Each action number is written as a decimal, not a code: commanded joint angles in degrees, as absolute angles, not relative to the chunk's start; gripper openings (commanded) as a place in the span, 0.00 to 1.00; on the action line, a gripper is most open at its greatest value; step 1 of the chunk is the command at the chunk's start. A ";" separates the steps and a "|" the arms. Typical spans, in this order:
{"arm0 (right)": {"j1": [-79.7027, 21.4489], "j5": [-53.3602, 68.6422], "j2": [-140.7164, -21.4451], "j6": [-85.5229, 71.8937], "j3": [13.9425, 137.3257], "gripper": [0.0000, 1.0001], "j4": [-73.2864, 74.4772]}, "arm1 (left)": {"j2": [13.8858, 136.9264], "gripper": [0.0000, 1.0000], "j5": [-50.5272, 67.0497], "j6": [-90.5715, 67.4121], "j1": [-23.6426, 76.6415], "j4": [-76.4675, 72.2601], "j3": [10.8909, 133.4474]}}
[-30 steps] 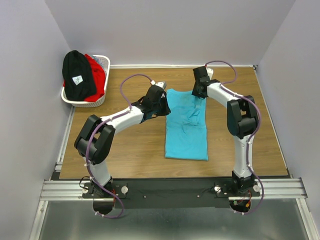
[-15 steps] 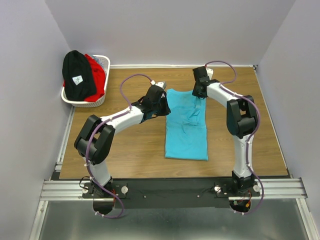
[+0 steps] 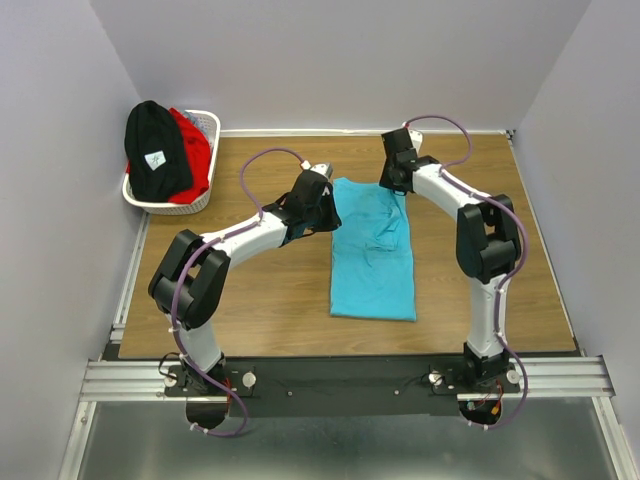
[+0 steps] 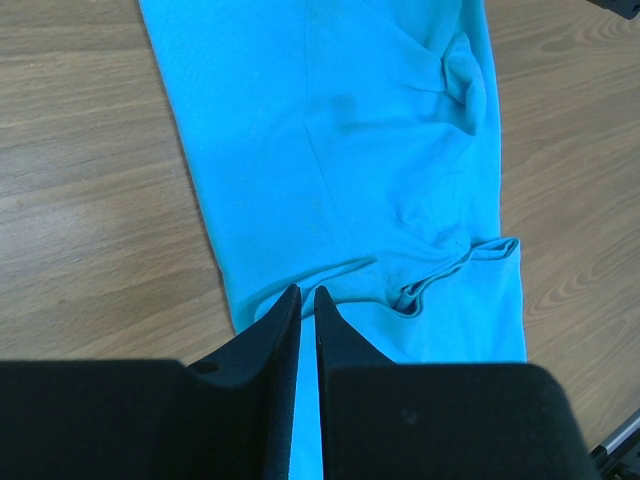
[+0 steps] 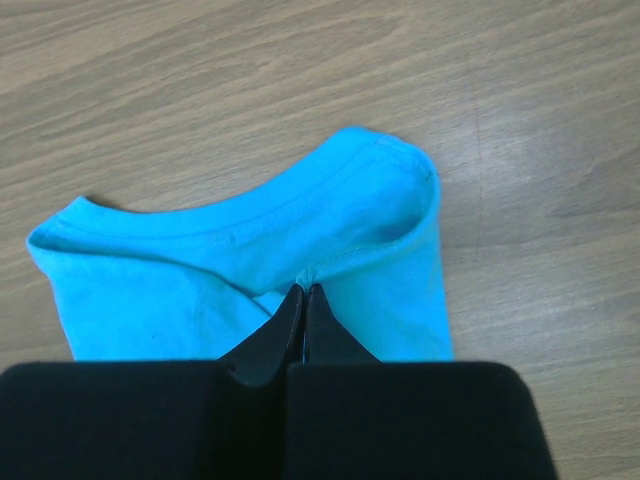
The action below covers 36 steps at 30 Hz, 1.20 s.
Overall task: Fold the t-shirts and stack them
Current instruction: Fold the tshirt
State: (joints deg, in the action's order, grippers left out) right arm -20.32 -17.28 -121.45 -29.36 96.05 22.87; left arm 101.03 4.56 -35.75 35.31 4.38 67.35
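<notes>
A turquoise t-shirt [image 3: 373,262] lies lengthwise in the middle of the table, partly folded into a narrow strip. My left gripper [image 3: 324,203] is at its far left edge; in the left wrist view [image 4: 307,292] the jaws stand a narrow slit apart with turquoise cloth [image 4: 340,150] between them. My right gripper [image 3: 394,180] is at the far right corner, shut [image 5: 304,288] on the neckline hem, which puckers at the tips [image 5: 250,255]. A black t-shirt [image 3: 155,145] with a small white label and a red t-shirt [image 3: 195,150] are piled in the basket.
The white lattice basket [image 3: 178,207] stands at the far left corner of the wooden table [image 3: 250,290]. Walls close in on the left, back and right. A metal rail [image 3: 340,375] with the arm bases runs along the near edge.
The right gripper closed on the neckline hem and shifted a little left and back, drawing the shirt's far right corner with it. The left arm stayed still.
</notes>
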 commanded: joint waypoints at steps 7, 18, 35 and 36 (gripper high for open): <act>-20.74 -15.82 -126.47 -29.00 98.70 0.01 23.12 | 99.67 0.18 4.75 -34.80 35.07 4.31 67.06; -20.74 -15.73 -129.29 -27.69 100.37 0.13 23.20 | 99.58 0.18 4.75 -34.72 35.07 4.39 67.24; -20.65 -17.32 -112.01 -26.98 93.79 0.56 23.47 | 97.13 0.20 4.31 -35.77 35.07 4.39 64.87; -20.65 -16.36 -110.49 -27.42 90.30 0.56 23.47 | 95.81 0.21 4.22 -35.86 35.07 4.22 64.08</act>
